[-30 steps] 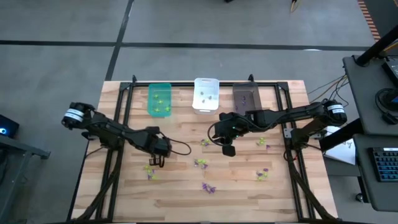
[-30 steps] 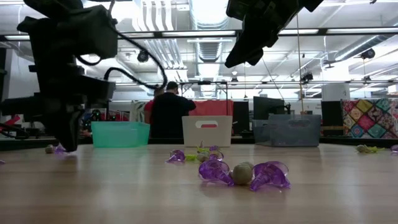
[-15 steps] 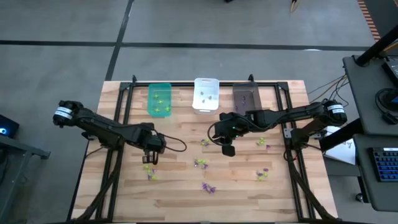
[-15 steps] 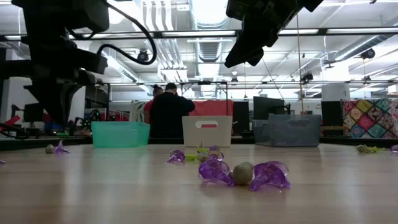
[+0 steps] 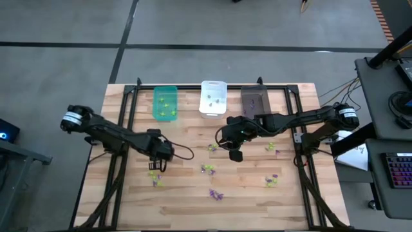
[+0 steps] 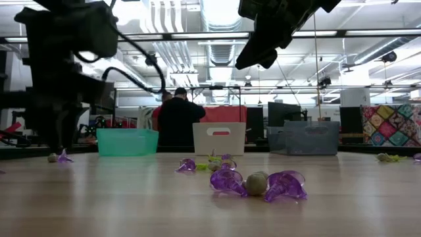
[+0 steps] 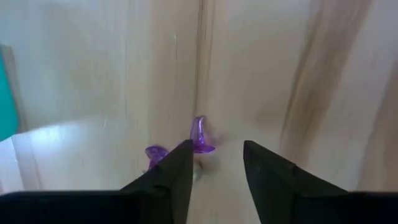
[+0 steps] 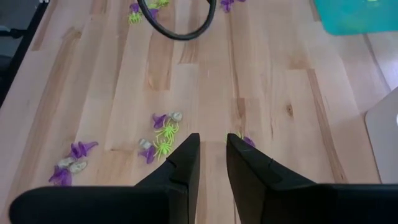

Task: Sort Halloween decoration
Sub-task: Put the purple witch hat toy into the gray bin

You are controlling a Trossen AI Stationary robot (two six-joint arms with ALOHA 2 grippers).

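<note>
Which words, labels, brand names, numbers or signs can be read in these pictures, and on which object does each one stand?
No readable text shows in any view.
White bin: has a handle hole in its front, with the red background showing through, but no letters can be made out.
Green bin and dark grey bin: no markings visible.
Room behind the table: any signs there are too small or blurred to read.
</note>
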